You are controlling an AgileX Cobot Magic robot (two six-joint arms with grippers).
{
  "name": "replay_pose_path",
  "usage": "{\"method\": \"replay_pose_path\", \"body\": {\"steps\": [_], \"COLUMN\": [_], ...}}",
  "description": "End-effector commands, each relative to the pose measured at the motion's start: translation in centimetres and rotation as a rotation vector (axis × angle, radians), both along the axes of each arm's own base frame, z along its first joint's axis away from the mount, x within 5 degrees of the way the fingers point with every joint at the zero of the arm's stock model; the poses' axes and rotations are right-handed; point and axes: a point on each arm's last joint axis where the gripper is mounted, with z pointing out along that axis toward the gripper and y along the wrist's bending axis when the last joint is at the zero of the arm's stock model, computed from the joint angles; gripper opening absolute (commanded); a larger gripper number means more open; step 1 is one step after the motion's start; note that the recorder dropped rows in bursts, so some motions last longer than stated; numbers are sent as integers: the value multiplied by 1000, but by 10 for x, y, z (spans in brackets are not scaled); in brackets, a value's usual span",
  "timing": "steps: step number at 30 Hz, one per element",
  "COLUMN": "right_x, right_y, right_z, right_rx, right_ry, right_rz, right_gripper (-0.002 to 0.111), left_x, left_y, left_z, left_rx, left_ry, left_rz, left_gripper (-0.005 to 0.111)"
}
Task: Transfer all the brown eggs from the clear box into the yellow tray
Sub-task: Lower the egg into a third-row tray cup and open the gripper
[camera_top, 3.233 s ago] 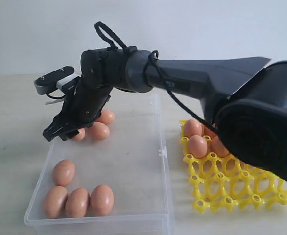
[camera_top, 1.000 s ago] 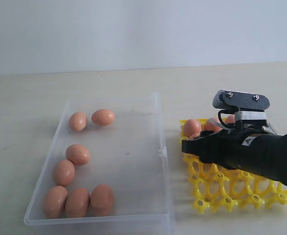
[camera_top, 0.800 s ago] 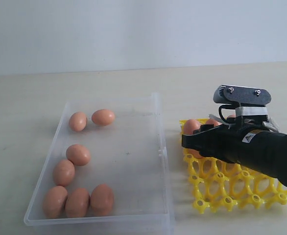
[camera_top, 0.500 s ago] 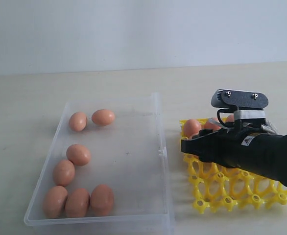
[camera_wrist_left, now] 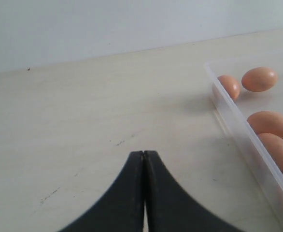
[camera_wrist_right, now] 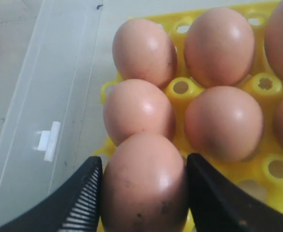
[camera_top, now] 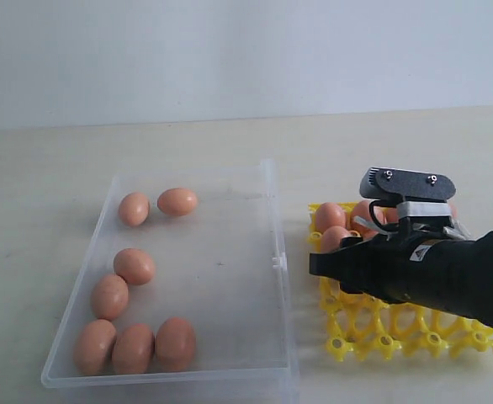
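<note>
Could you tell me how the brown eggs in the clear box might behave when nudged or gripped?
The brown eggs are smooth ovals lying loose on the clear box floor, so a nudge would probably roll them. Their shells look slippery and likely fragile; a gentle, centred grip seems wise.

1. The clear box (camera_top: 221, 278) is shallow, rectangular and transparent. It lies flat on the left, with a small clasp tab on the long edge facing the tray.
2. Seven brown eggs (camera_top: 135, 266) lie on their sides in it: two at the far end, two by the left wall, three side by side at the near end.
3. The yellow tray (camera_top: 379, 341), an openwork lattice, sits just right of the box; more of them fill its far-left cells.
4. Another brown egg (camera_wrist_right: 144, 188) is clamped between the right gripper's (camera_wrist_right: 145, 193) fingers, just beside those at the tray's left edge.
</note>
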Motion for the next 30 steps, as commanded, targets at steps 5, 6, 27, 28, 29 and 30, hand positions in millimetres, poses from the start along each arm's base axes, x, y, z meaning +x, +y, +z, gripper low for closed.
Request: {"method": "replay_pose_path", "body": {"steps": [5,6,27,28,29,30], "right_x": [0,0,-3,-3,-3,-3], "right_y": [0,0,8,8,8,8], "right_z": [-2,-2,-1,-1,-1,-1], "right_rx": [-5,-5,22,19,12,3], "right_ry": [1,1,-10,-12,-15,-21], "right_rz": [1,1,7,10,17,26], "right_gripper": [0,0,0,1,2,6], "left_x": [0,0,0,0,0,0], "left_y": [0,0,0,0,0,0], "left_z": [3,3,3,3,3,3], "left_rx": [-7,-7,-7,-7,-7,-7], "left_ry": [-17,-17,-17,-17,-17,-17], "left_rz": [-4,-4,-4,-4,-4,-4], "left_gripper": [0,0,0,0,0,0]}}
